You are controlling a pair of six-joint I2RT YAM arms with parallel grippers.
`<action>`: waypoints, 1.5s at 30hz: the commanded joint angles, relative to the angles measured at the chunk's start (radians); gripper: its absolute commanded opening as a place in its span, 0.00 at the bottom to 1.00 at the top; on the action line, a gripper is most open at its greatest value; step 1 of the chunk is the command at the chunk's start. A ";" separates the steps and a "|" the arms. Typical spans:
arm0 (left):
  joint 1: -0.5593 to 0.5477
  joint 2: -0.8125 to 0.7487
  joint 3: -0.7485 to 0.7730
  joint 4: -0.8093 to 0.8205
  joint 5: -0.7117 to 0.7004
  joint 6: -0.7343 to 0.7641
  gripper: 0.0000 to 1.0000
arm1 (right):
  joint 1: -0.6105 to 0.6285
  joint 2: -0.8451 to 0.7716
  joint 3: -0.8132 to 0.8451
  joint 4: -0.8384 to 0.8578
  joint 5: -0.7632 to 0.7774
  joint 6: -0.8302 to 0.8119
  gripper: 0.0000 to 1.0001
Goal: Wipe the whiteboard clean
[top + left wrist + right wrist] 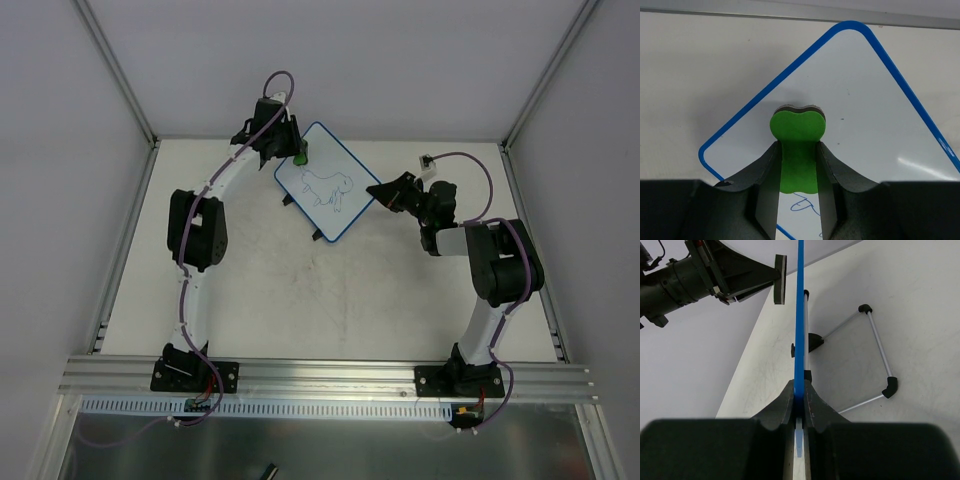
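I see left hand point(799, 146) clenched on eraser point(797, 129) at far corner of board point(322, 148) | right hand point(800, 390) pinching board's right rim | blue drawing point(328, 187) mid-board, nearside of eraser

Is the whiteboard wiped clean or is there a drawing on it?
Not clean. A blue line drawing shows on the whiteboard, and the green eraser in the left gripper sits over a blank part.
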 commanded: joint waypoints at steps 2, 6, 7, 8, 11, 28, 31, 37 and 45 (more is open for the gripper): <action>-0.006 0.033 0.020 0.079 -0.060 0.043 0.00 | -0.002 -0.029 -0.003 0.099 -0.024 -0.007 0.00; -0.006 0.061 0.018 0.123 -0.053 0.030 0.00 | 0.000 -0.027 -0.003 0.106 -0.024 -0.004 0.00; -0.006 0.064 0.018 0.132 -0.043 0.030 0.00 | 0.000 -0.026 -0.001 0.107 -0.025 -0.001 0.00; -0.006 0.067 0.018 0.143 -0.040 0.027 0.00 | -0.002 -0.027 -0.003 0.107 -0.025 0.004 0.00; -0.006 0.076 0.015 0.161 -0.030 0.013 0.00 | 0.000 -0.024 -0.004 0.116 -0.027 0.005 0.00; -0.034 0.087 0.006 0.218 0.113 0.052 0.00 | -0.002 -0.006 0.008 0.123 -0.039 0.024 0.00; -0.057 0.072 -0.011 0.232 0.118 0.072 0.00 | -0.002 -0.006 0.007 0.123 -0.039 0.025 0.00; -0.101 0.035 -0.068 0.250 0.122 0.098 0.00 | -0.002 -0.003 0.005 0.123 -0.042 0.027 0.00; -0.163 -0.040 -0.184 0.326 0.084 0.156 0.00 | 0.001 -0.003 0.003 0.123 -0.048 0.025 0.00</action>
